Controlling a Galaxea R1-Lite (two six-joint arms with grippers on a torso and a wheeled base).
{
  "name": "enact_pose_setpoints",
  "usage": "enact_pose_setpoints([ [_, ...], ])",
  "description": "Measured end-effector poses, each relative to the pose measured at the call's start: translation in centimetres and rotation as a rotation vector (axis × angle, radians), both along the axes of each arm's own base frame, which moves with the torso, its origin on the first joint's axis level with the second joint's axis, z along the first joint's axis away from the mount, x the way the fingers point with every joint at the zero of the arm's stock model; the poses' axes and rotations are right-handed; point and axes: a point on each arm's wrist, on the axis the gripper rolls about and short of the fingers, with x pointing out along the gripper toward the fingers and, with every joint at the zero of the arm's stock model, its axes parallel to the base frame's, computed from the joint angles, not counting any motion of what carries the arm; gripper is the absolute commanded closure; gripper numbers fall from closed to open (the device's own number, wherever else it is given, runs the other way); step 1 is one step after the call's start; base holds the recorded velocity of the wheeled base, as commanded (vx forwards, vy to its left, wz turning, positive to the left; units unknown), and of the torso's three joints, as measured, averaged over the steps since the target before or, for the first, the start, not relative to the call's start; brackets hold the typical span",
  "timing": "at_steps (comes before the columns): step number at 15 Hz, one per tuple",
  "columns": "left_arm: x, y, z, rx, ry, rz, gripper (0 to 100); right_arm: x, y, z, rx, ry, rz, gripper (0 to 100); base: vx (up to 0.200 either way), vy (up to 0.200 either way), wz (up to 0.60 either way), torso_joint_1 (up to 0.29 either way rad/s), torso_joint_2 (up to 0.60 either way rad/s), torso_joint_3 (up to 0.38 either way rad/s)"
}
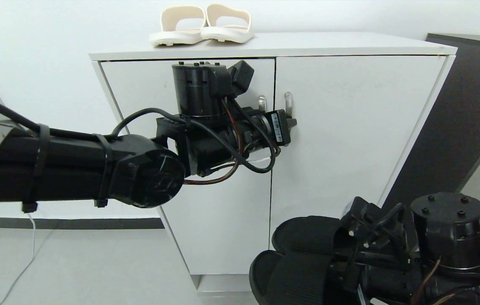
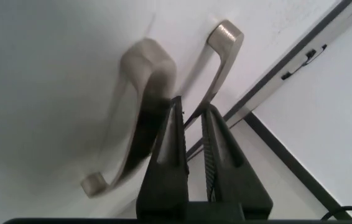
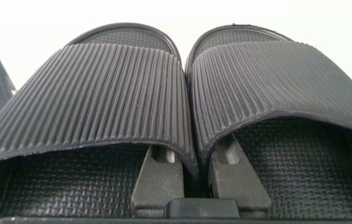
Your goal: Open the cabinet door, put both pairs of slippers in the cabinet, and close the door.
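While right hand (image 3: 193,155) grips black slippers (image 3: 120,93) below the door handle (image 1: 288,101): left hand (image 2: 192,107), nearly closed on nothing, just beside that upright handle; nearer arm for the pull.

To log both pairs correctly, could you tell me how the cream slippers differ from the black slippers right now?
The cream slippers are pale with smooth straps; the black slippers are dark with ribbed straps. The cream slippers rest on the cabinet top, untouched by any gripper, while the black slippers are held by the right gripper, low in front of it. Both are slides, each pair side by side.
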Motion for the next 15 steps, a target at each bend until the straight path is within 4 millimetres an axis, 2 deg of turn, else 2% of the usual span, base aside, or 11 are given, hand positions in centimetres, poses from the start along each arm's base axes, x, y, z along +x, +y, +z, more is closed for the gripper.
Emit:
enact_pose_setpoints([
  [8, -3.5, 1.2, 0.1, 0.014, 0.025, -0.046, 100, -0.6, -0.3, -0.5, 0.022, 0.023, 0.076, 100, 0.0, 0.0, 0.0, 0.0, 0.0, 0.0],
  [15, -8.2, 2.9, 1.6, -0.005, -0.002, -0.103, 100, -1.5, -0.4, -0.5, 0.035, 0.035, 0.156, 100, 0.0, 0.0, 0.0, 0.0, 0.0, 0.0],
])
